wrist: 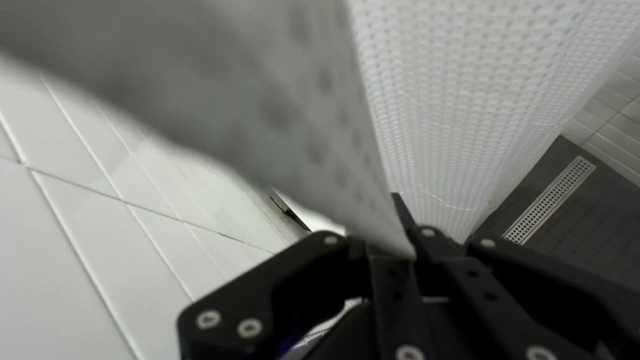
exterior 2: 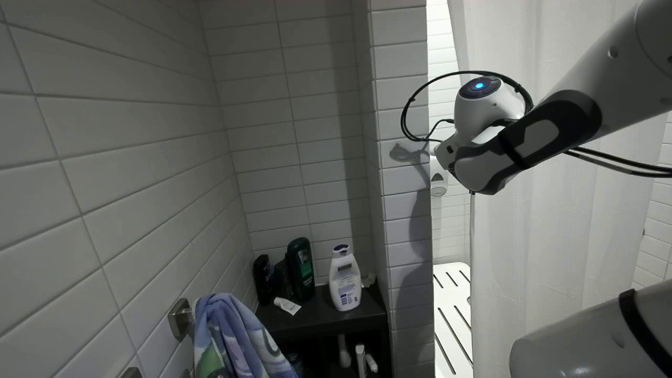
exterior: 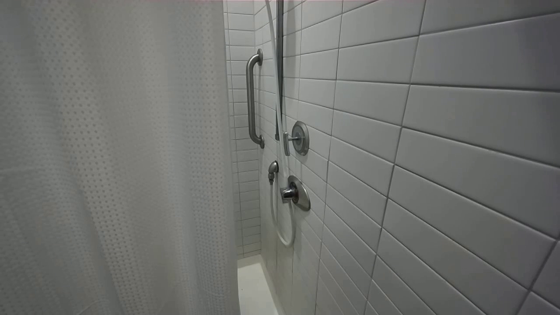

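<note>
“One white shower curtain hangs beside a tiled wall, its long axis running top to bottom, a fold of it pinched by the gripper of a robot arm.”

“How do the jaws stand?”

“Drawn together on the cloth, in the wrist view. The fold slants from upper left and tapers to a point between them; the rest of the curtain falls behind, toward a dark floor and its perforated drain.”

“And which way does the free edge face?”

“Toward that wall, nearly vertical, in an exterior view. Through the gap beside it appear a steel grab bar and a looped hose.”

“What is lost to readers?”

“The curtain's upper and lower ends, cut off by the frame in an exterior view, and the fold's weave, blurred in the wrist view. The arm is cut off at the right edge in an exterior view, and the jaws cannot be made out beyond it.”

“Anything else pictured?”

“A white bottle and a green bottle stand on a black counter, near a hanging towel.”
</note>
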